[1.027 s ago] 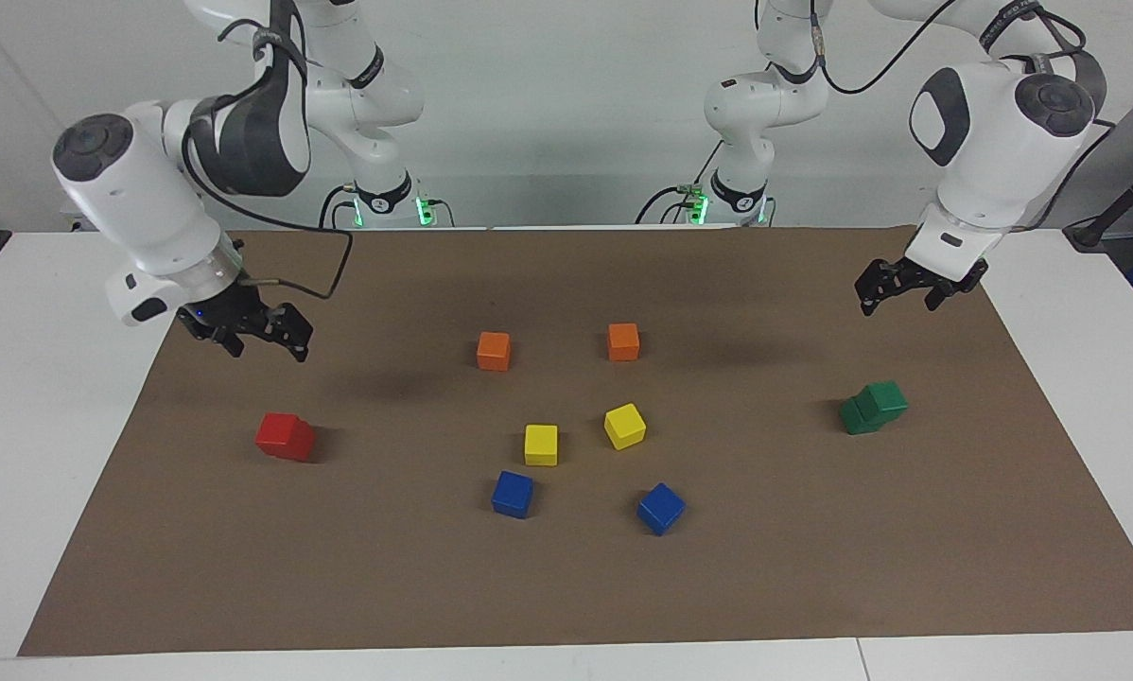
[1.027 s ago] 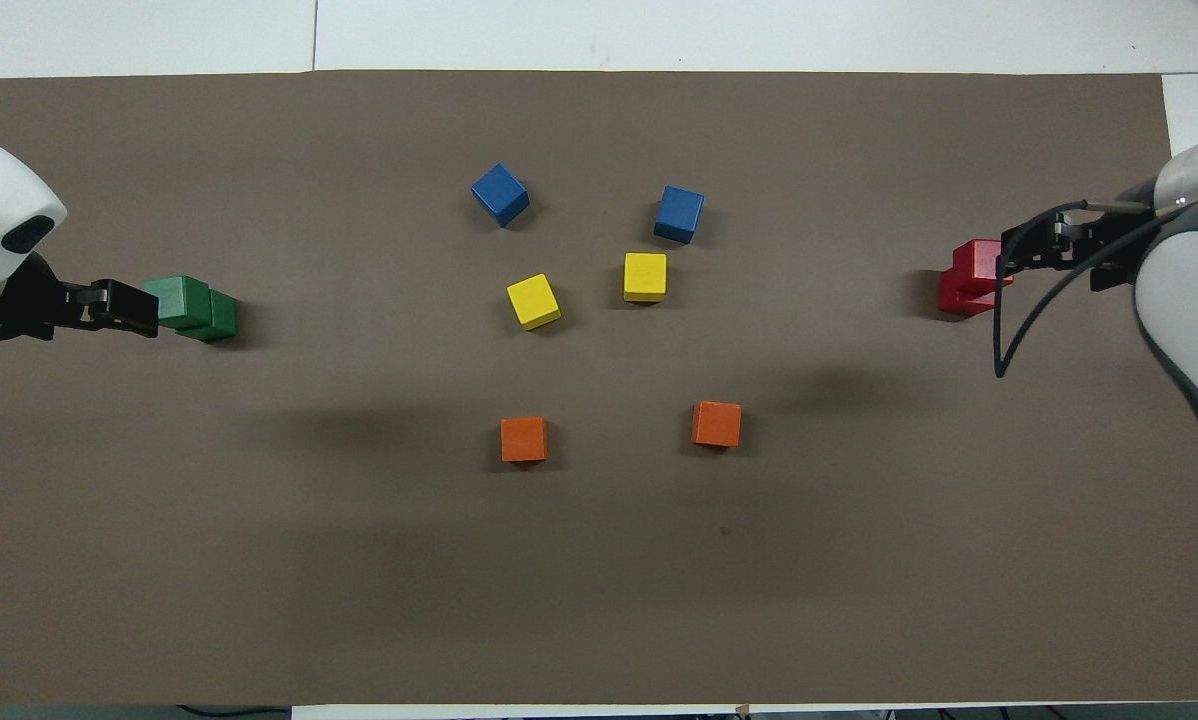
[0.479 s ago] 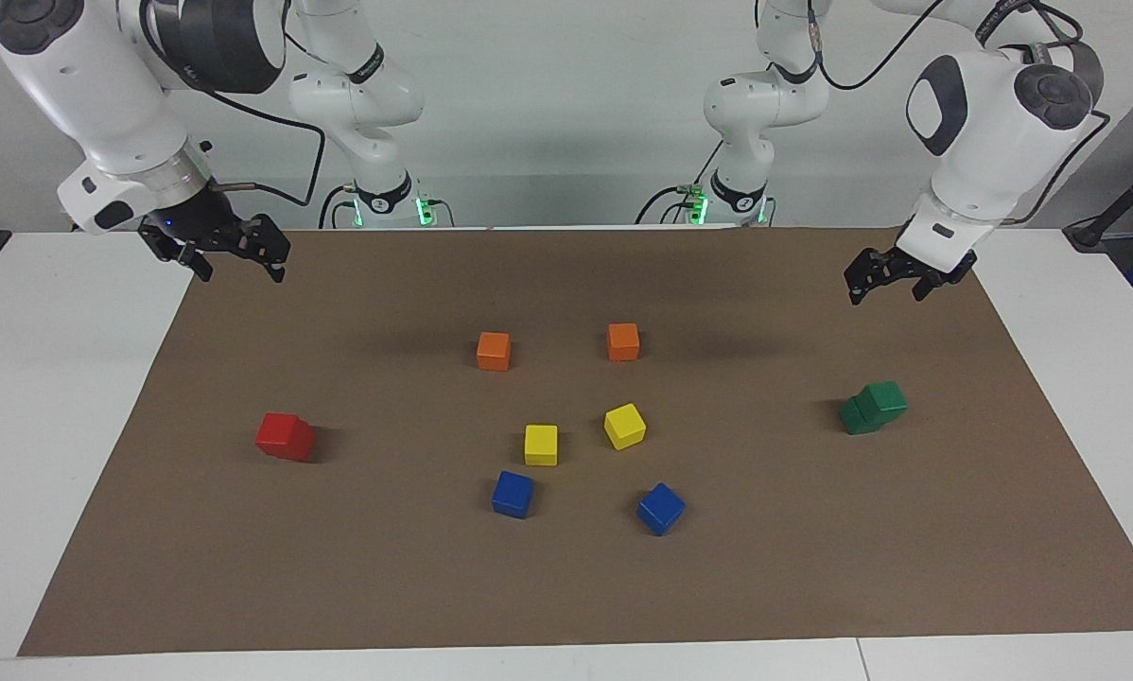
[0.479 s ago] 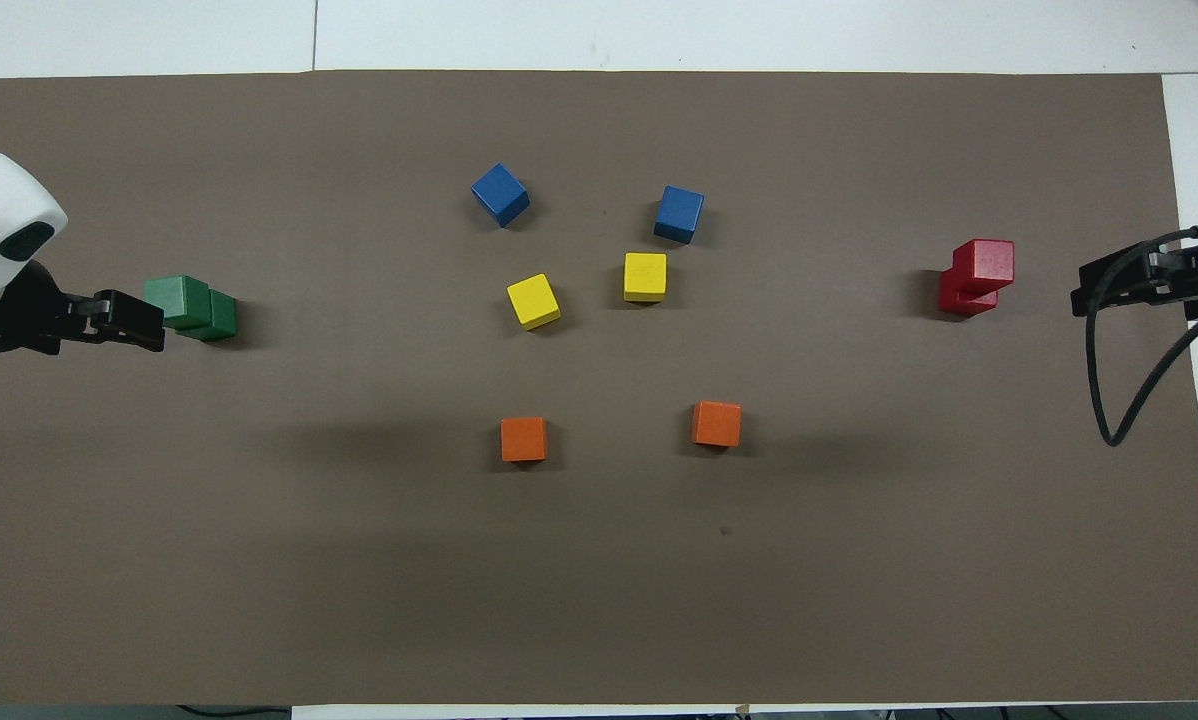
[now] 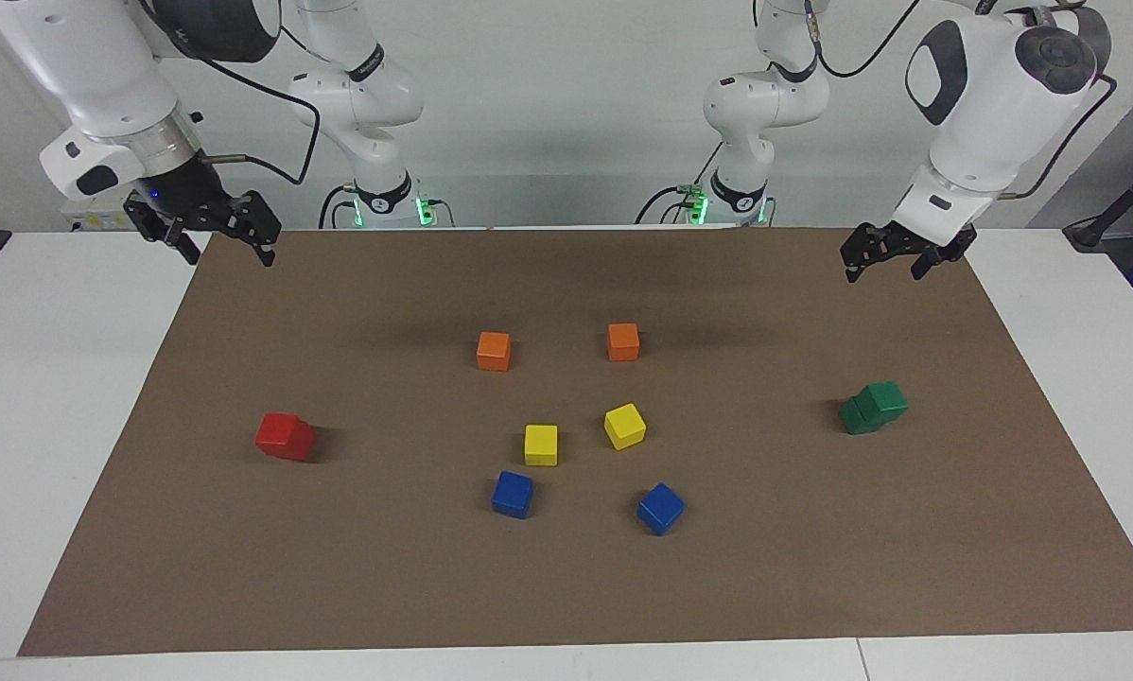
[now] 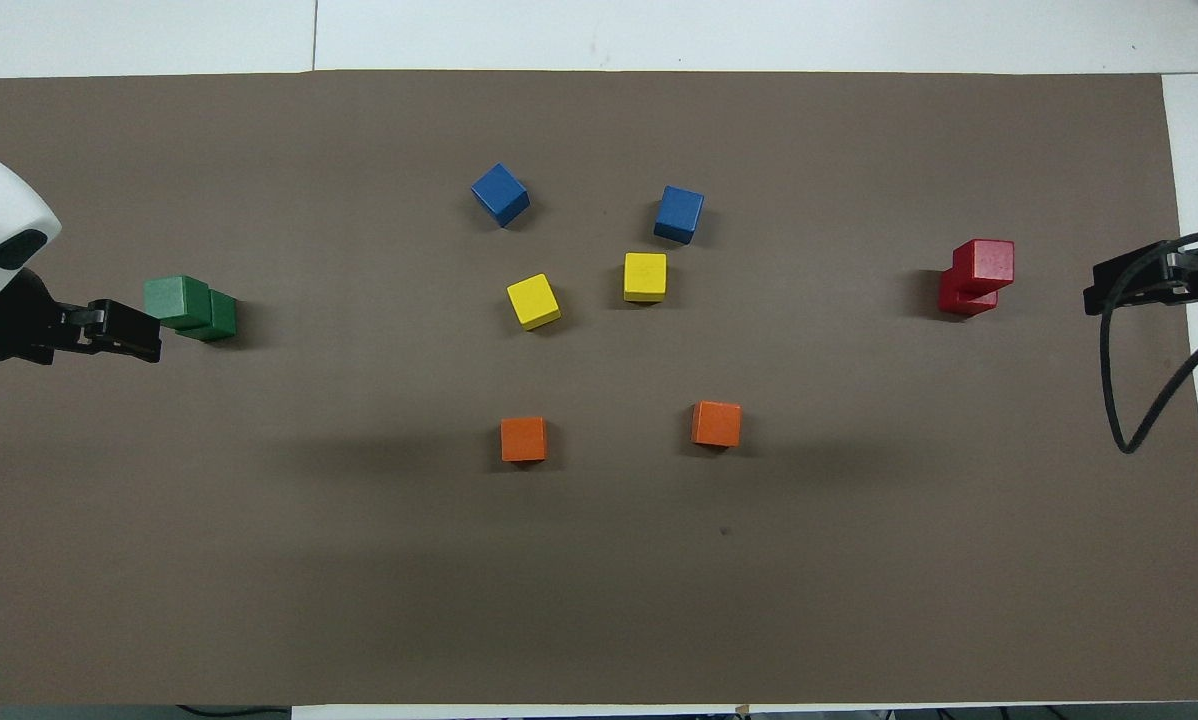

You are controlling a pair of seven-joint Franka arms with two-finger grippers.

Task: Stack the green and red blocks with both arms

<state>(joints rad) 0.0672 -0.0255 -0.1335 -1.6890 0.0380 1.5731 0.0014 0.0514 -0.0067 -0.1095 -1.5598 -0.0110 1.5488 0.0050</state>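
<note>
Since each top cube sits skewed on its partner, the red pair [image 5: 285, 436], at the mat's [image 5: 566, 596] nine o'clock seen from across the table, and the green pair [image 5: 873, 408], at three o'clock, could topple if jolted. Both claws gape empty: right gripper [image 5: 215, 230] over the mat's edge, left gripper [image 5: 893, 255] over the opposite edge. Open mat surrounds both stacks.
</note>
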